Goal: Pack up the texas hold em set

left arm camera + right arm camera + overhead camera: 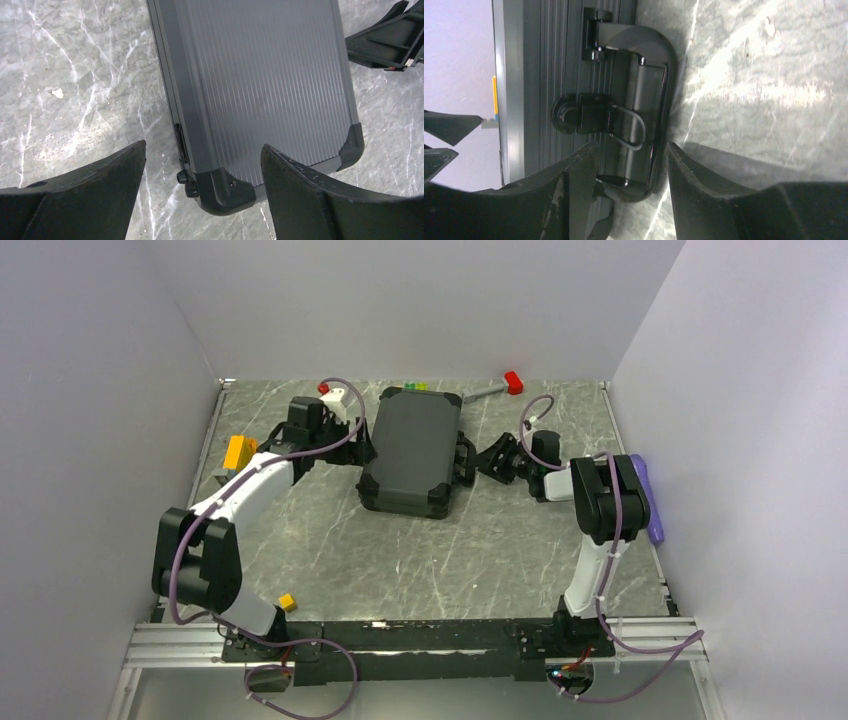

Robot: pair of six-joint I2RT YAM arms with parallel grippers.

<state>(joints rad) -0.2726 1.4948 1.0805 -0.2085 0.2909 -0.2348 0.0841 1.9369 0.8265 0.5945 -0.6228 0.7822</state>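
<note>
Grey marbled desk [330, 540], boxed in by plain pale walls. On it, the left end effector [202, 145] stands open, its matt black, scuffed fingers [90, 185] spread either side of one corner of the black briefcase [265, 75], with no contact seen. The right end effector [631, 145] is about half open, straddling one end of the handle [651, 95] on the case's right edge. The briefcase lies flat and shut at the desk's centre, between the two arms. Only the left wrist view shows the lid's fine parallel ribbing and two small knobs [186, 182] on the side beside a moulded black corner cap. Only the right wrist view shows, beside the glossy D-shaped handle, a round-based latch [574, 114] with a wire loop, set on the ribbed side wall. Only the top view shows the surroundings: a small yellow cube [287, 602] near the left arm's base, an orange block [238, 452] at the left edge, a red-headed tool [513, 381] at the back, a purple object [652, 500] at the right edge.
</note>
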